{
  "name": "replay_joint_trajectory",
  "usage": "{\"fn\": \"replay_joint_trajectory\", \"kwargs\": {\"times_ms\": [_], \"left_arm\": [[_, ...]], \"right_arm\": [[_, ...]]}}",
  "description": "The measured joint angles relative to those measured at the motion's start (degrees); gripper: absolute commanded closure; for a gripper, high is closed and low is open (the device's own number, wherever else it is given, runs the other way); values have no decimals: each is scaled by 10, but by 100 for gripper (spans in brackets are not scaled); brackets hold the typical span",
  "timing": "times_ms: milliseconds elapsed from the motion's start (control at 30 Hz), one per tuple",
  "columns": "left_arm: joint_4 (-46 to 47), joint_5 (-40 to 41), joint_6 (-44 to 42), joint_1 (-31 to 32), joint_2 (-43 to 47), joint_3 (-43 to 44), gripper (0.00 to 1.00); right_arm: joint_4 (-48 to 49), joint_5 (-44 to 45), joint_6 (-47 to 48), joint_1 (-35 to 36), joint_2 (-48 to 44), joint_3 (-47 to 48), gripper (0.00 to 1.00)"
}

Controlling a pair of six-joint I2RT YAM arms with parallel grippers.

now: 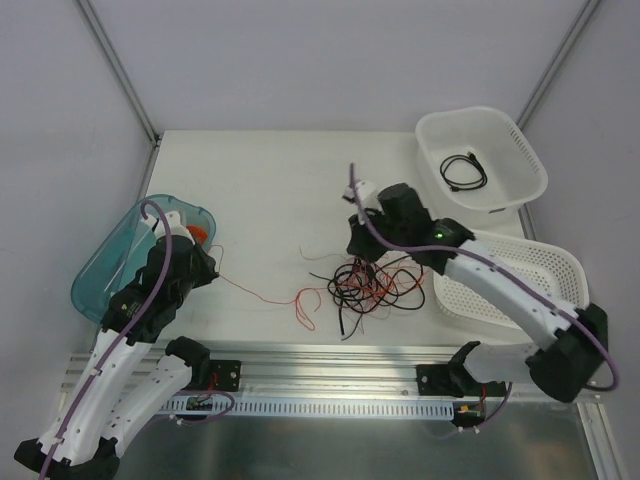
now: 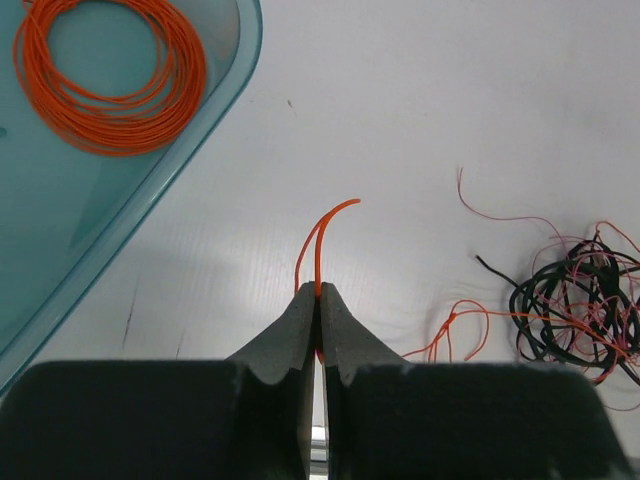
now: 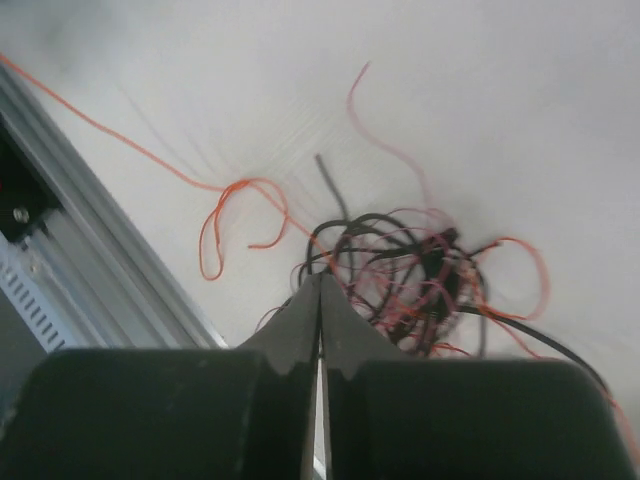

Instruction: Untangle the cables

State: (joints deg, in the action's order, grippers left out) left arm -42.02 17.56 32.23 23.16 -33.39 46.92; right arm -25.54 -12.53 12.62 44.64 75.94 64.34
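Cables (image 3: 430, 265) just beyond right pincer (image 3: 320, 284)

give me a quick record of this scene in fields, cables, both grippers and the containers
cables: loose black, orange and red tangle, mid table
left gripper: shut on an orange wire that runs toward the cables
right gripper: shut at the cables' edge, pinched strand not confirmable
teal tray: holds an orange coil
small white basket: holds a black cable
large white basket: right of the cables
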Motion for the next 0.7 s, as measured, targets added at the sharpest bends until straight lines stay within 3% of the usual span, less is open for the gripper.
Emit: {"fn": "replay_joint_trajectory", "kwargs": {"times_ms": [100, 233, 300, 467, 700], "left_arm": [[-15, 21, 1, 0, 0, 0, 100], [-20, 25, 2, 0, 0, 0, 100], [-21, 24, 2, 0, 0, 1, 100], [-26, 18, 2, 0, 2, 15, 100], [-32, 2, 2, 0, 18, 63, 100]], "right_arm": [[-13, -1, 1, -61, -103, 16, 96], [-17, -34, 7, -63, -125, 35, 70], [-17, -44, 17, -45, -95, 32, 60], [-20, -43, 47, 17, 55, 28, 50], [-33, -12, 100, 69, 194, 57, 48]]}}
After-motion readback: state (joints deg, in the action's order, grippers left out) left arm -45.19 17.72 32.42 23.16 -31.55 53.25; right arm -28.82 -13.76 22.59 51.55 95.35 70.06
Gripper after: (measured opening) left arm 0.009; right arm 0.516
